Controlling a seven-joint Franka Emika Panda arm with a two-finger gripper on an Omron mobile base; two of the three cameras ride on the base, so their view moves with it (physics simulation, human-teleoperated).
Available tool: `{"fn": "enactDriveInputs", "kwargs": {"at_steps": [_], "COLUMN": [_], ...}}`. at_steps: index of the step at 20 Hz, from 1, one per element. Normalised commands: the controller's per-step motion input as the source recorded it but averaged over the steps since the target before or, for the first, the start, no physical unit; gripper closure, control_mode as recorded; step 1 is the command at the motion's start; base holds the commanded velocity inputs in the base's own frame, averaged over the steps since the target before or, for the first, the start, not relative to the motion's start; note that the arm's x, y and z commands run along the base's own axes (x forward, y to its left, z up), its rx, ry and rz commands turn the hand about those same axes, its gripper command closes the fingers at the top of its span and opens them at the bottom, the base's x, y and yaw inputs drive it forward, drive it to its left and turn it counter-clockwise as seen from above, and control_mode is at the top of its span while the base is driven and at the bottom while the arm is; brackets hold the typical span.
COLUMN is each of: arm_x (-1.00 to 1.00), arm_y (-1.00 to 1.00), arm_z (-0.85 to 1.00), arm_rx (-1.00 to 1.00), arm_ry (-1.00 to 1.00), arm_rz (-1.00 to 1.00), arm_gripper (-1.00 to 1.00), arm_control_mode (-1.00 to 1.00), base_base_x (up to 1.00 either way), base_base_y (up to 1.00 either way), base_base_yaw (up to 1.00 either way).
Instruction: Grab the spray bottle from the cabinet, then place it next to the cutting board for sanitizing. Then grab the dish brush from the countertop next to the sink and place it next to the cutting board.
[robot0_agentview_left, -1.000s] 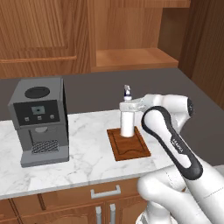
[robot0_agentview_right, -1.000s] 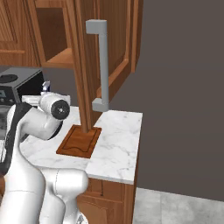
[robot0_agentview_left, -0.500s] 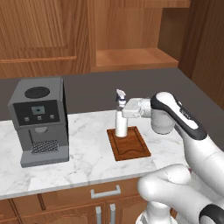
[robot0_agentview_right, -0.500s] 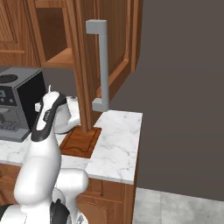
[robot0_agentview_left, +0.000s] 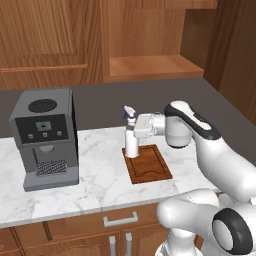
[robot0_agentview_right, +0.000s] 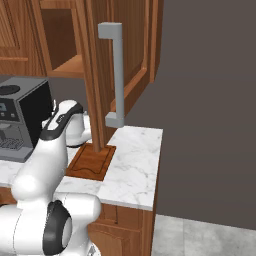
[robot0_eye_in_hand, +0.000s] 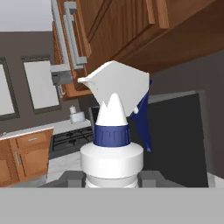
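- Now fingers (robot0_agentview_left: 136, 131) clamp the spray bottle (robot0_agentview_left: 131, 141) high on its body.
- Bottle upright, long axis vertical, at cutting board's (robot0_agentview_left: 148, 163) back-left corner, board side of the coffee machine (robot0_agentview_left: 46, 138); looks ready to release.

White bottle, red-brown board, veined marble, brown wood.

The spray bottle (robot0_agentview_left: 131, 142) is white, with a pale grey-white nozzle, a dark blue collar and a dark blue trigger. The cutting board (robot0_agentview_left: 148, 165) is dark reddish-brown with a darker groove line inside its edge. The table (robot0_agentview_left: 95, 187) is white marble with faint grey veins, over warm brown drawers with grey handles. The coffee machine (robot0_agentview_left: 46, 137) is dark grey with a black front panel. The cabinet (robot0_agentview_left: 145, 47) is warm brown wood; its door handle (robot0_agentview_right: 114, 75) is flat grey. The wall behind is dull grey-brown.
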Motion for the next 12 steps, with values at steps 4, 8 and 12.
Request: {"fn": "enactDriveInputs", "kwargs": {"at_steps": [4,8,12], "arm_x": [0.15,0.10,0.11], "arm_y": [0.05,0.11,0.21], "arm_z": [-0.21,-0.22,-0.24], "arm_rx": [-0.05,-0.01,0.00], "arm_ry": [-0.01,-0.04,-0.02], "arm_rz": [0.02,0.03,0.03], "arm_gripper": [1.00,1.00,1.00], "arm_control_mode": [-1.00,-1.00,-1.00], "base_base_x": [0.00,0.00,0.00], "base_base_y": [0.00,0.00,0.00], "base_base_yaw": [0.00,0.00,0.00]}}
